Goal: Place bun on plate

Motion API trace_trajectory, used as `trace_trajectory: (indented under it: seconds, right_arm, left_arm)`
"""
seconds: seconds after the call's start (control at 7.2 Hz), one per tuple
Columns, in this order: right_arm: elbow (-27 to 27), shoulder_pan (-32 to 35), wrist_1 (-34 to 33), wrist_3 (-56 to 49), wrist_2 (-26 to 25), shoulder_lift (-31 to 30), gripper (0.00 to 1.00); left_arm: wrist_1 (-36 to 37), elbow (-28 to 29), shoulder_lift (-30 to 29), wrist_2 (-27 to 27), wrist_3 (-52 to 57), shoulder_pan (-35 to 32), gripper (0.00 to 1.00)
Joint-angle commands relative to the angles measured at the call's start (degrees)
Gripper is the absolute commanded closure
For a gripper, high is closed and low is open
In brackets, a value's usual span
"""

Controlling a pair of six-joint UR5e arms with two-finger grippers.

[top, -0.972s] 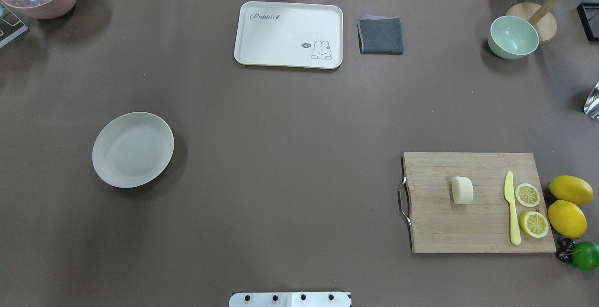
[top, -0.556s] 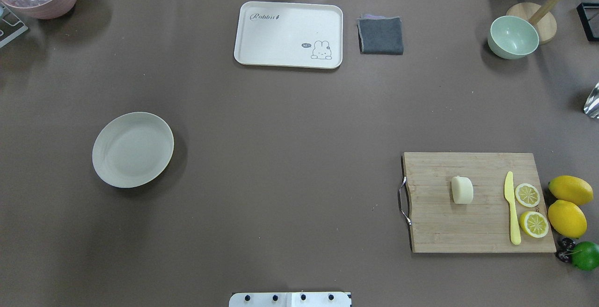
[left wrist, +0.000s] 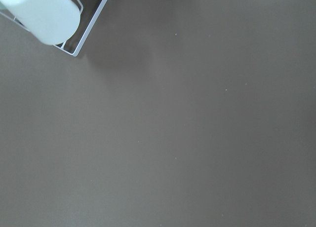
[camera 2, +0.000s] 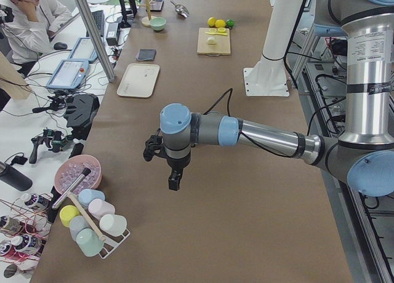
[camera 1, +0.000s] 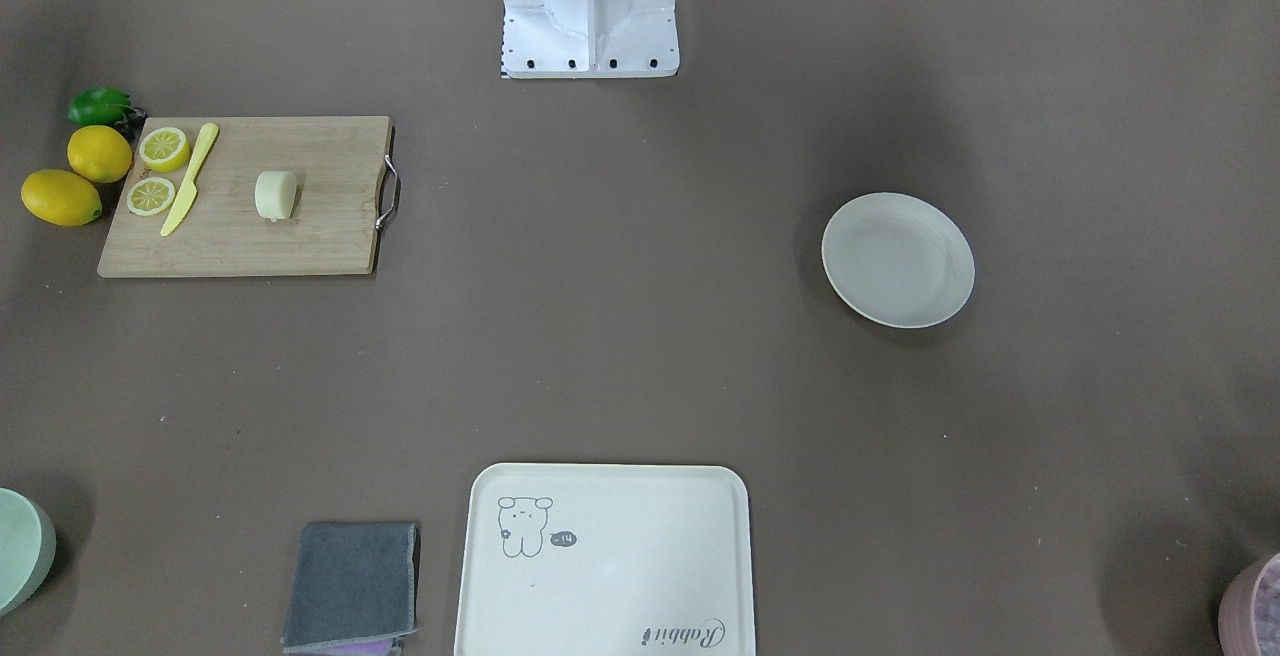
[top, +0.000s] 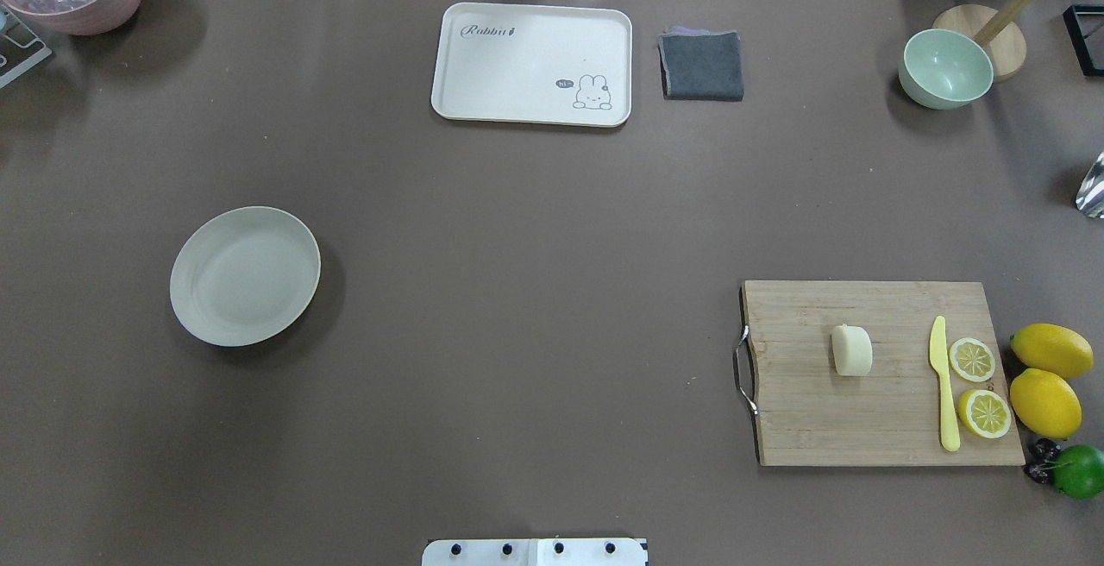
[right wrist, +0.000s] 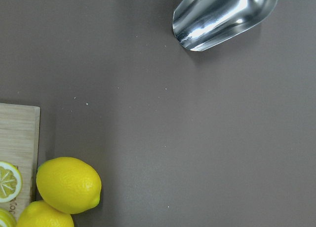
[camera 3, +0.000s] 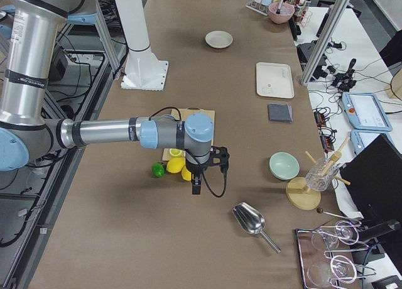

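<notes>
The bun (top: 851,350) is a pale cream stub lying on a wooden cutting board (top: 819,428) at the table's right; it also shows in the front-facing view (camera 1: 276,195). The plate (top: 245,276), round and off-white, sits bare on the left half (camera 1: 897,259). Neither gripper appears in the overhead or front-facing views. My left gripper (camera 2: 175,183) hangs over the table's left end, far from the plate. Past the board's right edge, beyond the lemons, hangs my right gripper (camera 3: 196,188). I cannot tell whether either one is open or shut.
A yellow knife (top: 944,385) and two lemon halves (top: 972,359) share the board; whole lemons (top: 1045,402) and a lime (top: 1078,471) lie beside it. Cream tray (top: 532,63), grey cloth (top: 702,66) and mint bowl (top: 945,68) line the far edge. A metal scoop (right wrist: 224,15) lies right; a cup rack (camera 2: 92,231) stands left.
</notes>
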Motion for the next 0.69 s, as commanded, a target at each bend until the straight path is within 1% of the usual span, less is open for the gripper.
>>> trace_trajectory:
  seconds: [0.0, 0.14, 0.28, 0.42, 0.56]
  right_arm:
    - [0.72, 0.0, 0.1, -0.09, 0.3, 0.53, 0.0]
    - [2.38, 0.61, 0.1, 0.08, 0.21, 0.62, 0.0]
    - [5.09, 1.05, 0.19, 0.08, 0.21, 0.88, 0.0]
    - [5.64, 1.93, 0.45, 0.17, 0.3, 1.06, 0.0]
    - [5.99, 2.63, 1.41, 0.26, 0.12, 2.54, 0.0]
  left_arm:
    - [-0.41, -0.04, -2.15, -0.28, -0.01, 0.0, 0.02]
    - [-1.72, -0.03, -2.34, -0.36, -0.01, -0.17, 0.02]
    - [-5.74, 0.4, -2.87, 0.16, -0.1, -0.09, 0.02]
    - [-12.39, 1.54, -2.35, 0.08, -0.27, -0.35, 0.02]
    - [-14.98, 3.99, -3.13, -0.27, -0.27, -0.18, 0.02]
